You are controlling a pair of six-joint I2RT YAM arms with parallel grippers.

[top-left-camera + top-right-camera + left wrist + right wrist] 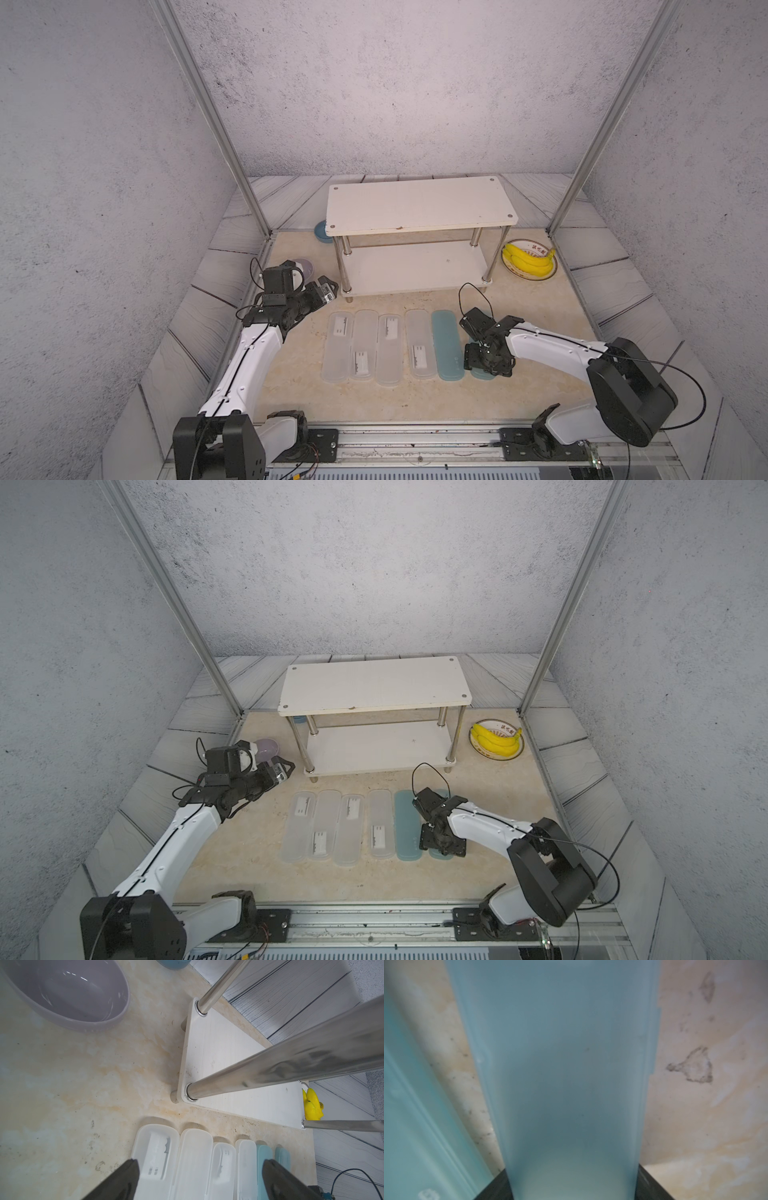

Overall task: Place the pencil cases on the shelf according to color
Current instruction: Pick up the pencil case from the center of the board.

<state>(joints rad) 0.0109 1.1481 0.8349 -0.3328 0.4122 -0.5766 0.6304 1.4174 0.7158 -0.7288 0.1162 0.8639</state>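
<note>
Marbled beige tabletop (415, 399) fills the walled cell, and at its far side stands the shelf (419, 203), both white boards bare. Between the shelf and the robot the six pencil cases (390, 349) lie flat in one row, side by side, every long axis running from the robot toward the shelf: four frosted white on the left, two teal on the right. The rightmost teal case (571, 1064) looks to be the one in hand, since the right gripper (487, 363) hangs over its nearer half, pointing down. Its fingers (648, 1188) stand wide across the case's short width, one at each long edge; whether they press yet I cannot tell, and the case lies on the tabletop. The left gripper (200, 1162), jaws wide and empty, hovers off the far end of the white cases, well apart from the teal pair, so the right arm is plainly the nearer.
</note>
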